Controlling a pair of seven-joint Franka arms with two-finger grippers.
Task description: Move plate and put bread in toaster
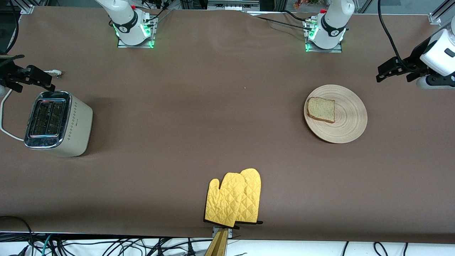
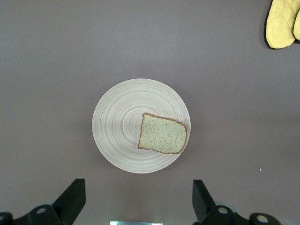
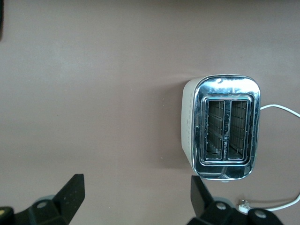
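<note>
The pale wooden plate (image 1: pixel 350 121) lies toward the left arm's end of the table, and the bread (image 1: pixel 321 110) rests flat on it, off-centre. In the left wrist view the plate (image 2: pixel 119 126) and the bread (image 2: pixel 163 134) show from above. My left gripper (image 1: pixel 396 72) hangs open and empty above the table beside the plate, its fingers (image 2: pixel 75 194) wide apart. The cream toaster (image 1: pixel 76 121) stands upright at the right arm's end, both slots empty (image 3: pixel 225 126). My right gripper (image 1: pixel 26 74) hovers open and empty beside the toaster, clear of it.
A pair of yellow oven mitts (image 1: pixel 234 197) lies near the table's front edge at mid-table, also seen in the left wrist view (image 2: pixel 282 21). The toaster's white power cord (image 1: pixel 5 117) loops off its side, and its plug (image 1: pixel 57 73) lies on the table.
</note>
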